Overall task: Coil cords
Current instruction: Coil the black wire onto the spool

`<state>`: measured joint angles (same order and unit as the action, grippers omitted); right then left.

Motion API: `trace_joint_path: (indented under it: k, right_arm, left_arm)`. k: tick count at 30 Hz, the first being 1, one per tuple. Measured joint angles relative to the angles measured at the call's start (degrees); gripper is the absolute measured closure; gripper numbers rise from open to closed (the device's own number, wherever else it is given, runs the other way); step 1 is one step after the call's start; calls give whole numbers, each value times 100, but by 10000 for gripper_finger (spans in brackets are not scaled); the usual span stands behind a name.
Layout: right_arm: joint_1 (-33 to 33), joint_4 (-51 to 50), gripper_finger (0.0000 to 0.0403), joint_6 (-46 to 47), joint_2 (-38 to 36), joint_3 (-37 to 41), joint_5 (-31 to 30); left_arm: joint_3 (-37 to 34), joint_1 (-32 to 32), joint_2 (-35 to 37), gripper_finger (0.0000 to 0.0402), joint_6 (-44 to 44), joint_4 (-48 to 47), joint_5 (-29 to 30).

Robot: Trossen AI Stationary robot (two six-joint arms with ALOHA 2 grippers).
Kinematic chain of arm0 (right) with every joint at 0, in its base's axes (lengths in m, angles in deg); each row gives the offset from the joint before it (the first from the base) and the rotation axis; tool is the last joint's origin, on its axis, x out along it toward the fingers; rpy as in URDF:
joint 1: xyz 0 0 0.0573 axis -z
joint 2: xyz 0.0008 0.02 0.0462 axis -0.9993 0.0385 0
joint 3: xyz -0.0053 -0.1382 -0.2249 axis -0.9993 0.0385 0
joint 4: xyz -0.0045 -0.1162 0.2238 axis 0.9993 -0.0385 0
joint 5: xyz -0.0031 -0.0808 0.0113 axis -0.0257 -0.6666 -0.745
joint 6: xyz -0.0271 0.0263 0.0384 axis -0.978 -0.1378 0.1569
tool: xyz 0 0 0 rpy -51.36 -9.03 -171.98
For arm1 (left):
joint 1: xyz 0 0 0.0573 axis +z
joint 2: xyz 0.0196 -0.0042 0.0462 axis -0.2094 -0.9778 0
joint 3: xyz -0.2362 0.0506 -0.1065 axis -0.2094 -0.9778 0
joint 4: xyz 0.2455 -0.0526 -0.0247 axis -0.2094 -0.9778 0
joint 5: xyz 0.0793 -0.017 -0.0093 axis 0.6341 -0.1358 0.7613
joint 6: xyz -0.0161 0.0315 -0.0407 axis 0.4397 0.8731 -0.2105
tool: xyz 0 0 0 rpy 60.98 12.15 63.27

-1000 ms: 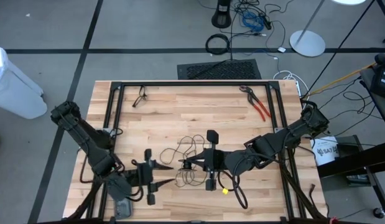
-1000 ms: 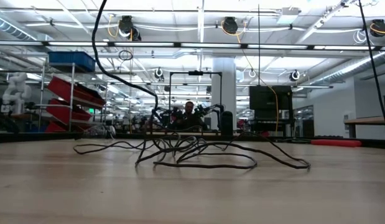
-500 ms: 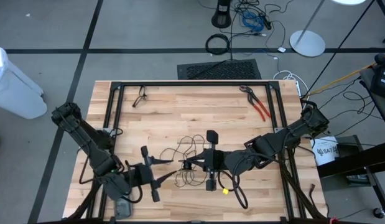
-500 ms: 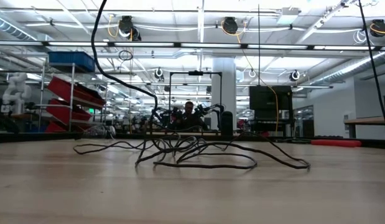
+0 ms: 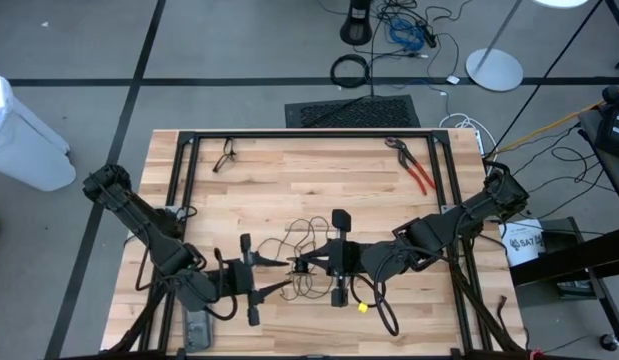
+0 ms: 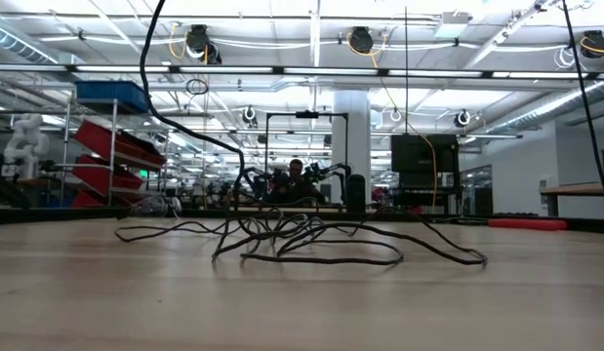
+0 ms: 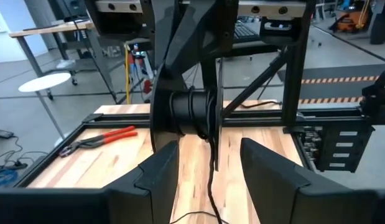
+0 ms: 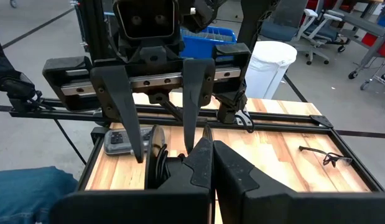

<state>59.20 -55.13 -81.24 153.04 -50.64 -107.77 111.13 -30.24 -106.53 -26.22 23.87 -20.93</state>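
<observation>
I see the thin black cord [image 5: 301, 262] lying in loose, tangled loops on the pale wooden table [image 5: 309, 170], just below its middle, toward six o'clock; in the low view it sprawls flat in several uneven loops [image 6: 302, 244], so I judge the coiling far from finished. The right gripper [image 5: 307, 262] sits at three o'clock of the tangle with its jaws shut tight, pinching the rim of the black spool that the cord is wound on as far as I can judge. The left gripper [image 5: 261, 272] waits at nine o'clock, jaws partly open and holding nothing. Over the last second the left arm has swung and turned at the wrist, bringing its fingers [image 7: 161, 168] nearer to the loops, while the right has stayed put. I take that as lining up for a second hold. The cord's pale end piece I cannot pick out. Red-handled pliers [image 5: 417, 172] lie at one o'clock, dark-framed glasses [image 5: 225, 155] at eleven. A person's leg in blue jeans shows beyond the table edge.
</observation>
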Motion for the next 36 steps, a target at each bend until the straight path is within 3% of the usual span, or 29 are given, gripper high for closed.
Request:
trace_joint_path:
  k: [6, 15, 25, 36]
  right_arm:
    - [0, -7, 403, 0, 0, 0, -2]
    - [2, -22, 403, 0, -2, 2, -1]
    - [0, -94, 397, 33, -2, 2, -2]
    - [-78, -638, 324, 4, -13, 2, -13]
  left_arm:
    - [0, -4, 0, 259, 33, 331, -4]
    - [0, -4, 0, 389, 192, 336, -17]
    - [0, -8, 0, 397, 326, 245, -15]
    - [0, -63, 167, 399, 294, -463, -39]
